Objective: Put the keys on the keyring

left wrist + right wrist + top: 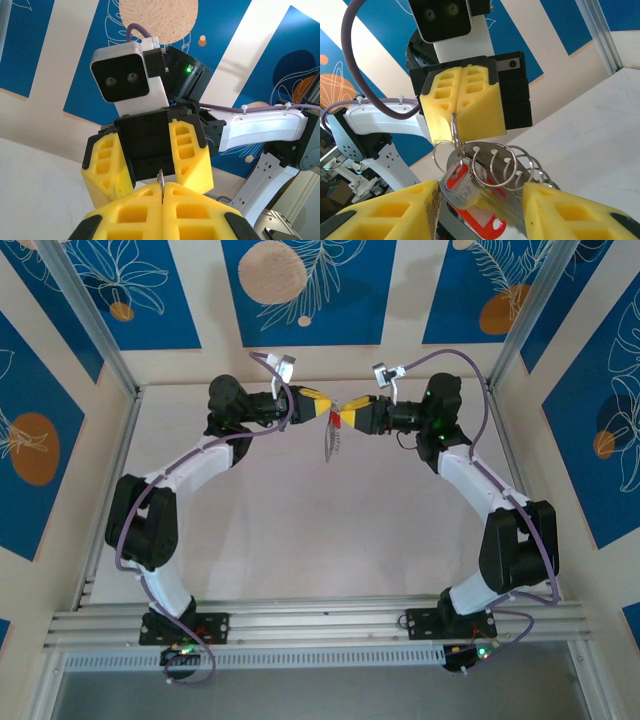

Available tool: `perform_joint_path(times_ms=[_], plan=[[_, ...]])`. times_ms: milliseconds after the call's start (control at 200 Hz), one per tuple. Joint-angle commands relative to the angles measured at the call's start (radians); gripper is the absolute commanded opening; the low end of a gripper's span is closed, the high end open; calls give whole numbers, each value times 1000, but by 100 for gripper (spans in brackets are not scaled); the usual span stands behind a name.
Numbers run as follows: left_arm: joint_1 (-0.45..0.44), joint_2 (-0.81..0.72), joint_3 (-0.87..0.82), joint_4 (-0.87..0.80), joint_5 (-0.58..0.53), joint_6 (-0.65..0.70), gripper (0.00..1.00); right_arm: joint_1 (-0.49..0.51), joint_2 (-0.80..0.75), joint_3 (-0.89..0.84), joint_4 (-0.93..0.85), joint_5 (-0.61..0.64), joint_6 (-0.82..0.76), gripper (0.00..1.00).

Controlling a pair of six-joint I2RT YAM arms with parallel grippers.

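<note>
Keyring [161, 184] pinched by left end effector [457, 115] — red key [456, 181] half-hidden.

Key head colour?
Red. The key shows best in the right wrist view.

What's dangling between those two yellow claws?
A keyring with a red key, seen from the right wrist camera: the left gripper pinches its top loop, and the right gripper stands open either side of the key.

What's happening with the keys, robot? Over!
Left pincer shut on keyring, mid-air. Right pincer open, either side of red key. Key hangs at keyring; threaded or not, cannot tell. Nothing blocking.
</note>
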Motion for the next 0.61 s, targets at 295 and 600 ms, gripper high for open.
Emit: perform_joint_path(times_ms=[295,600], plan=[[-7,8,-1,79,-7,-20,0,29,-44,-31,25,21,-15,47],[-7,13,2,94,-4,-34,0,33,-64,-60,18,44,-29,53]])
